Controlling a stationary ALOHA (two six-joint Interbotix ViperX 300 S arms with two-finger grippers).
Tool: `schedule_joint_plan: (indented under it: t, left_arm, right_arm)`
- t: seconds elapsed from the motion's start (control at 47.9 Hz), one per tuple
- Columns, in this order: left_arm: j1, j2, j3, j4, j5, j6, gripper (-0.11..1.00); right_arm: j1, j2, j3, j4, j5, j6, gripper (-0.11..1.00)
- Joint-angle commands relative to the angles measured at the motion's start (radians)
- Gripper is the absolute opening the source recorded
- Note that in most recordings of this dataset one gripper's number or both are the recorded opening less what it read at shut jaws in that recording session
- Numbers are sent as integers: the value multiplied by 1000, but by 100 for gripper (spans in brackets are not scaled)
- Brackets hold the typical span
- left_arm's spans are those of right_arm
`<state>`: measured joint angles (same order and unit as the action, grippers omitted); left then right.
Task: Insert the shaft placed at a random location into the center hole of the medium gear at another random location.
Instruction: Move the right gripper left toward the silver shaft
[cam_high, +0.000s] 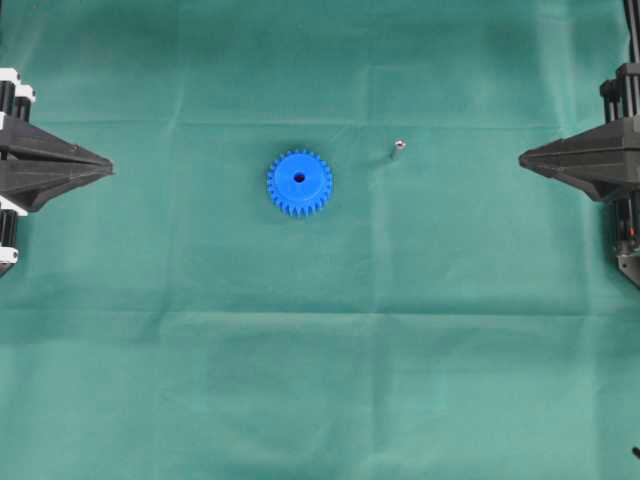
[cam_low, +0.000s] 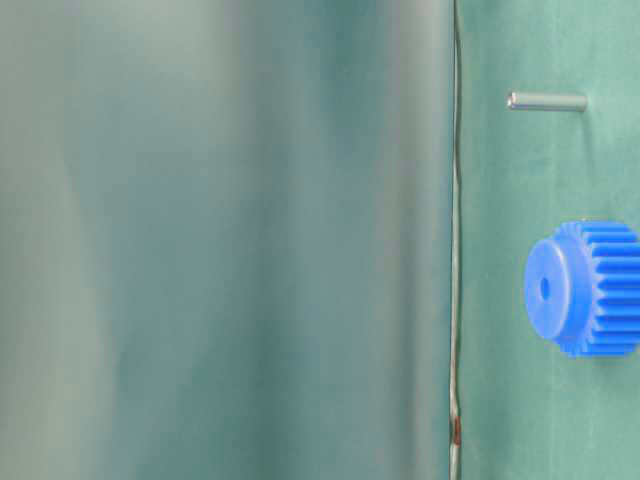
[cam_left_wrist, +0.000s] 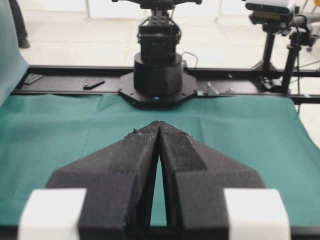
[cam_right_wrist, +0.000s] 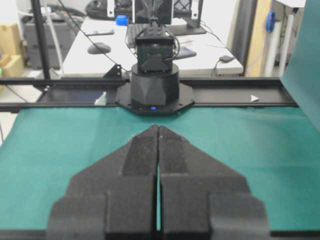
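The blue medium gear lies flat near the middle of the green cloth, its dark center hole facing up. In the table-level view the gear and its hole show on the right. The shaft, a tiny silvery pin, stands on end to the right of the gear; its full length shows in the table-level view. My left gripper rests at the left edge, shut and holding nothing. At the right edge, my right gripper is shut too, nothing in it. Both are far from the gear and shaft.
Green cloth covers the whole table. Each wrist view shows the opposite arm's black base on a black rail at the far table edge. A blurred green surface fills the left of the table-level view.
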<state>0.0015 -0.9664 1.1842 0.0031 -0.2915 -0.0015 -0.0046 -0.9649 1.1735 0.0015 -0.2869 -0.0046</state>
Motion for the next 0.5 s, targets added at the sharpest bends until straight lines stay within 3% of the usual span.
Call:
schedule_joint_plan:
  t: [0.0, 0.23, 0.48]
  left_arm:
    - [-18, 9, -29, 11, -2, -11, 0]
    - [-21, 9, -28, 11, 5, -9, 0]
    - [-20, 9, -28, 11, 14, -9, 0]
  right_arm:
    - [-2, 3, -14, -5, -12, -8, 1]
    - [-31, 52, -35, -5, -20, -15, 1]
    - [-112, 199, -43, 2, -74, -8, 1]
